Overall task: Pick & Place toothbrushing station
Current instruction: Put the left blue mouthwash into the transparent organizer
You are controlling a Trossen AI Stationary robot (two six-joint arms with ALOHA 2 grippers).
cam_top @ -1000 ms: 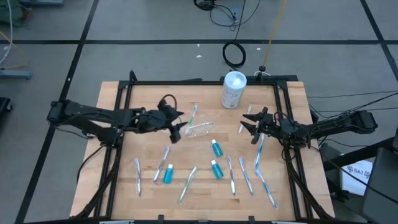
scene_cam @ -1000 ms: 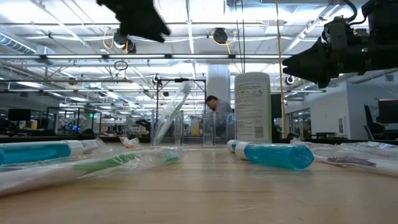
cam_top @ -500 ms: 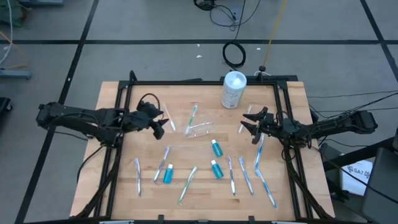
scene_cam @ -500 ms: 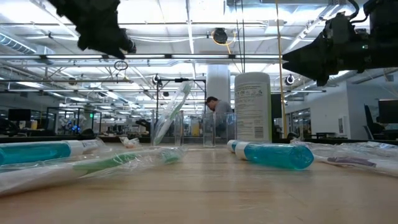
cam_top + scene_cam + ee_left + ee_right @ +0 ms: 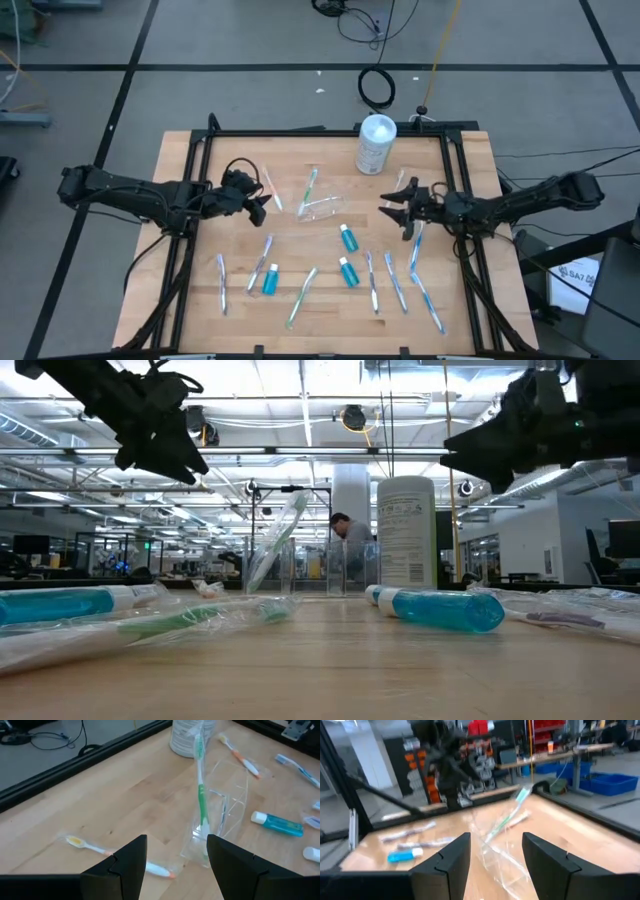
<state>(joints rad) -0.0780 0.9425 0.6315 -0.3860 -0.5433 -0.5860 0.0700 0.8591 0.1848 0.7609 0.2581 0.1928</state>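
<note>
Left gripper point(image 5: 257, 208) at the table's 9 o'clock, jaws spread, empty; right gripper point(image 5: 397, 210) at 3 o'clock, also parted and empty. Between them, near centre, we see the clear plastic holder standing upright, with a green-handled toothbrush point(image 5: 310, 186) in it. We judge the holder light, thin-walled, slippery; pinch the rim. Wrapped toothbrushes scatter toward 6 o'clock.

Two slender matte-black jointed arms, the left arm point(image 5: 140, 193) and the right arm point(image 5: 530, 200), each built of thin tubular links with bulkier joint housings. A looped black cable point(image 5: 240, 166) arches over the left wrist. Each arm ends in two flat, angular black fingers point(image 5: 127, 865).
</note>
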